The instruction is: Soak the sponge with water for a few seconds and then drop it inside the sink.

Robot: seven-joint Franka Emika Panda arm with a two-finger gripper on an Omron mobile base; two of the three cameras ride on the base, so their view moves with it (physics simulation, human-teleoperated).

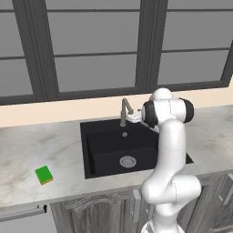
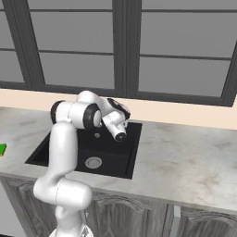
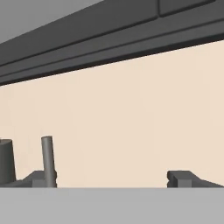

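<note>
From the left base view, the arm [image 1: 169, 150] is rising at the counter's front edge and folding forward over the sink [image 1: 91, 150], its hand reaching in beside the faucet [image 1: 124, 110] at the back rim. The sponge [image 1: 44, 174] is lying flat on the counter [image 1: 27, 150], well to the left of the basin (green side up). The drain [image 1: 128, 161] is showing on the black floor.

From the right base view, the arm is bending at the elbow, its wrist hanging over the basin and blocking the faucet. A sliver of green is peeking in at the far left edge.

From the hand view, the gripper [image 3: 112, 179] is looking at the beige wall [image 3: 131, 118] under the window frame [image 3: 109, 35]; the fingertips [image 3: 183, 178] are standing wide apart, holding nothing. A thin grey faucet post is standing just above the left tip.
</note>
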